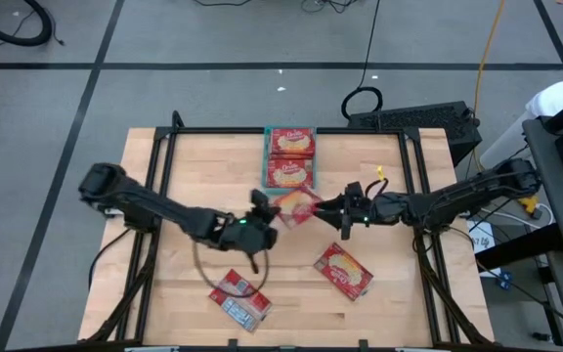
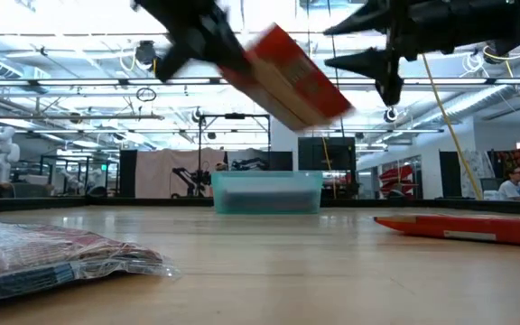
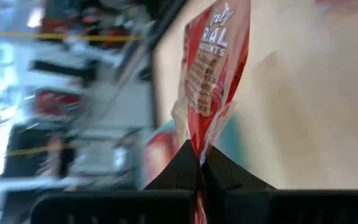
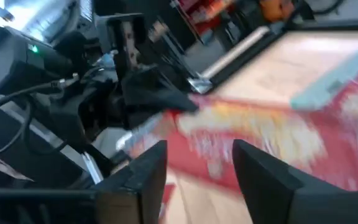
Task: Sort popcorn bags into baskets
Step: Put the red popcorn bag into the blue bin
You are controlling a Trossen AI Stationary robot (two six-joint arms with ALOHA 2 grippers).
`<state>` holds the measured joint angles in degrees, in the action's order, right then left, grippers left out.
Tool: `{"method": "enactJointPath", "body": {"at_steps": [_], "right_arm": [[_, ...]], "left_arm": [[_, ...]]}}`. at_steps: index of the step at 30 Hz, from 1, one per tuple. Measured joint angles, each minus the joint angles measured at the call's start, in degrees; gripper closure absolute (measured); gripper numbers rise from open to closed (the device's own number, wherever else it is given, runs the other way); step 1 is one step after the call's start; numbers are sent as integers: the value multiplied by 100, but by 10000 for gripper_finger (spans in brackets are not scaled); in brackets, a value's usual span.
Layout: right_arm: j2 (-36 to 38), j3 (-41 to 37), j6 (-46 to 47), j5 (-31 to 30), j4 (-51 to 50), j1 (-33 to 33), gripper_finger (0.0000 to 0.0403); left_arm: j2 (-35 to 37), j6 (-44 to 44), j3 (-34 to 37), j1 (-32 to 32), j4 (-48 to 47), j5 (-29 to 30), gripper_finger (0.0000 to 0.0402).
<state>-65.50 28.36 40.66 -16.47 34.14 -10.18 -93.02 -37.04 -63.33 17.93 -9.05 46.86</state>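
— Gripping what, the left gripper [image 1: 264,209]?
— A flat red popcorn packet [image 1: 296,206], pinched tight, lifted at table centre, at 6 o'clock of the shallow teal plastic tray [image 1: 290,186]

— And the right gripper [image 1: 343,217]?
— Fingers spread, empty, at the packet's 3 o'clock

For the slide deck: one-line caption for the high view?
Left end effector holds a popcorn bag above the table, right end effector open beside it, near the teal basket.

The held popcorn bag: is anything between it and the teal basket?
Nothing visible blocks it. The left gripper holds the popcorn bag in the air just short of the basket. The open right gripper flanks it on the side, not in the path.
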Motion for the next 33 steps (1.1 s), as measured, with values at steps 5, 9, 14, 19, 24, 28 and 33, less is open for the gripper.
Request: {"method": "enactJointPath", "body": {"at_steps": [5, 9, 14, 19, 24, 28, 33], "right_arm": [[-442, 0, -219, 15, 1280, -110, 201], [-1073, 0, -123, -259, 2492, -155, 196], [-2203, 85, 961, -584, 3952, 14, 198], [-3052, 516, 1939, -587, 4486, 398, 196], [-3394, 837, 2446, -575, 4582, 781, 196], [-3484, 912, 2554, -158, 4866, 1122, 200], [-3486, 1063, 2507, -101, 4874, 1332, 201]], "left_arm": [[546, 2, 0, 554, -773, 2004, 396], [694, -188, 0, 688, -946, 3025, 398], [653, -462, 0, 574, -872, 3024, 389], [566, -594, 0, 444, -826, 3025, 397], [474, -890, 2, 379, -796, 3292, 395], [436, -925, 6, 229, -800, 3294, 397], [344, -957, 65, -77, -774, 3261, 398]]}}
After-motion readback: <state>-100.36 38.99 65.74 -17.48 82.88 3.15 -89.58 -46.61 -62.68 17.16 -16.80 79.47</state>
